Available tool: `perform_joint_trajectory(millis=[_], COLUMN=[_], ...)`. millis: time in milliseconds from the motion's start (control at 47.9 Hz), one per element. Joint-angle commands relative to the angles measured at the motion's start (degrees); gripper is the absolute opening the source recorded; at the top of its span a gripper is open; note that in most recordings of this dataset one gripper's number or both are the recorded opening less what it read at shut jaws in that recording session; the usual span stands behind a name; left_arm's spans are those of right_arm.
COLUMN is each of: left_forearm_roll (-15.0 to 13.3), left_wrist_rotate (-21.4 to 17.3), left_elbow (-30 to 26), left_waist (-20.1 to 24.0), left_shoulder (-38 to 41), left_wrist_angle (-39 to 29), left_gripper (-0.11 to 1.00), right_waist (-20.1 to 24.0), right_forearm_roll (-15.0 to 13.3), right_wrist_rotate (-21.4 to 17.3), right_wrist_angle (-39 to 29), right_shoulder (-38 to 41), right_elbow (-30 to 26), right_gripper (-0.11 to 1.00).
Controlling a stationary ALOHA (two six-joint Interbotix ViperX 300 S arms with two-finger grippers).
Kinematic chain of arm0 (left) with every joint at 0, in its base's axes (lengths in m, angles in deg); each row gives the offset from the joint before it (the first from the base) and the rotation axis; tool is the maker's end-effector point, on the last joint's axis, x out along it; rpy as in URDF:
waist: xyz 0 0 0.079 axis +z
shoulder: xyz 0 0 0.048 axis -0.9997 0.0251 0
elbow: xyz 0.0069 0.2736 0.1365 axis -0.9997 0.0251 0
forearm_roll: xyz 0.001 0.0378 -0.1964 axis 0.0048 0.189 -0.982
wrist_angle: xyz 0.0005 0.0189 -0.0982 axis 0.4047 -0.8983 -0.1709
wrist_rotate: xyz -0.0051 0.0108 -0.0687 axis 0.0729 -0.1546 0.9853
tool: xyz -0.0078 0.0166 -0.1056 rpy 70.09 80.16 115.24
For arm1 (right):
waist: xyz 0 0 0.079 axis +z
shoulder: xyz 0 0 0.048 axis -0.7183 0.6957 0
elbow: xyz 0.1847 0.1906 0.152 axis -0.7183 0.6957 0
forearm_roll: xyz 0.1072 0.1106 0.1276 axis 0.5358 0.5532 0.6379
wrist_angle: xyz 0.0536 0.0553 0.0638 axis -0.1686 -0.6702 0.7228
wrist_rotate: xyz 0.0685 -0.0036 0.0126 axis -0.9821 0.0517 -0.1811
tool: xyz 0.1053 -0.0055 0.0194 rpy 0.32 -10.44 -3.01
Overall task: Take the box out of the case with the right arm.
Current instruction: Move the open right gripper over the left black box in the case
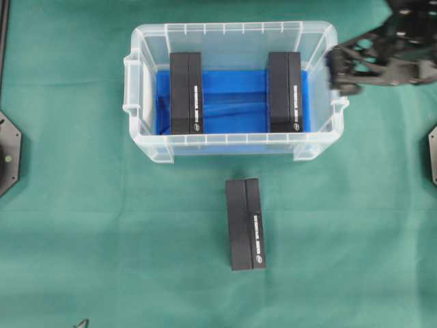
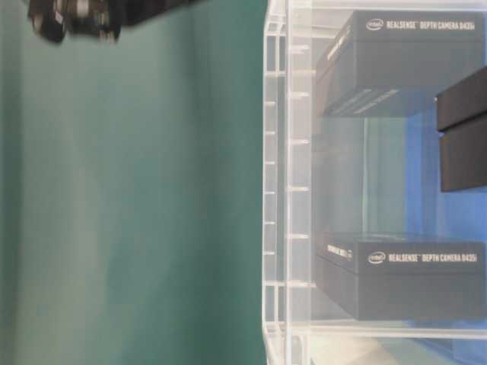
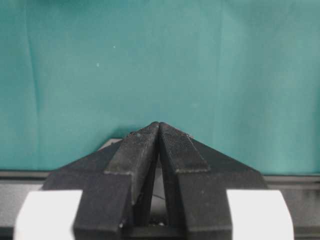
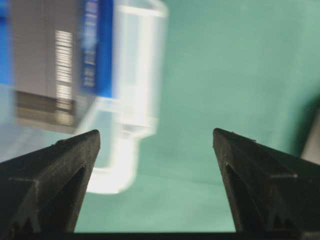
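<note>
The clear case (image 1: 321, 34) with a blue bottom stands at the top middle of the green cloth. Two black boxes lie inside it, one at the left (image 1: 186, 92) and one at the right (image 1: 285, 91). A third black box (image 1: 246, 224) lies on the cloth in front of the case. My right gripper (image 1: 336, 70) hovers just outside the case's right wall, pointing down. In the right wrist view the gripper (image 4: 156, 134) is open and holds nothing; the case's corner (image 4: 135, 75) shows blurred at upper left. My left gripper (image 3: 159, 124) is shut and empty over bare cloth.
Black arm mounts sit at the left edge (image 1: 8, 154) and the right edge (image 1: 433, 156) of the table. In the table-level view the case wall (image 2: 278, 190) fills the right side, with both boxes showing through it.
</note>
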State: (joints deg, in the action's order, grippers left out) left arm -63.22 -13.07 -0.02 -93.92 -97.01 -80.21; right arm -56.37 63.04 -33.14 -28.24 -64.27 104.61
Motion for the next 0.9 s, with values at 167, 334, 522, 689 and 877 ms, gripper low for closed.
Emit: perform_joint_trajectory(millis=[167,334,522,689,877], left_forearm_roll=[0.2,0.2,0.2,0.2,0.1], left_wrist_rotate=[-0.1,-0.1,-0.1,-0.1,-0.2], left_elbow=[-1.4,-1.4,-1.3,-1.4,-1.6], left_waist=[-0.1,-0.1,-0.1,-0.1,-0.2], left_shoulder=[0.3,0.3,-0.3,-0.4,-0.6], left_wrist_angle=[0.2,0.2,0.3,0.3,0.3], left_gripper=[0.02,0.02,0.02,0.02,0.02], right_waist=[1.3,2.0,2.6,3.1,3.2], right_forearm_roll=[-0.1,-0.2,0.1,0.2,1.5], right_wrist_rotate=[0.5,0.6,0.7,0.9,2.5], right_wrist_angle=[1.4,1.3,1.1,1.1,1.0], right_shoulder=[10.0,17.5,25.0,31.1,36.1], right_elbow=[-13.5,-23.3,-32.4,-40.3,-47.0], right_gripper=[0.89,0.89,0.88,0.87,0.87])
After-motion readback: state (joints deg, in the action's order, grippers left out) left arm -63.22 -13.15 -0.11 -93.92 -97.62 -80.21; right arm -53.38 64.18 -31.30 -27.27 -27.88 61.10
